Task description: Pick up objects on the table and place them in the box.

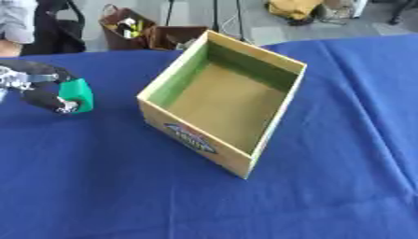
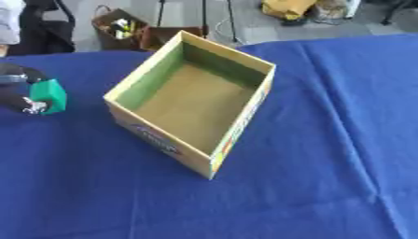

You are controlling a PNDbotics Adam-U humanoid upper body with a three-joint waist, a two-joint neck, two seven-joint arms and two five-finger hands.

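My left hand (image 1: 41, 88) sits at the left edge above the blue table (image 1: 343, 140), fingers and thumb curled around one green block (image 1: 79, 94). The block stands roughly upright in my grip, its long axis near vertical, well to the left of the box. There is one wooden box (image 1: 196, 140), open at the top, with nothing visible inside, its long axis running from the near right corner to the far left. Beyond the table's far edge stand two brown bags (image 1: 130, 30).
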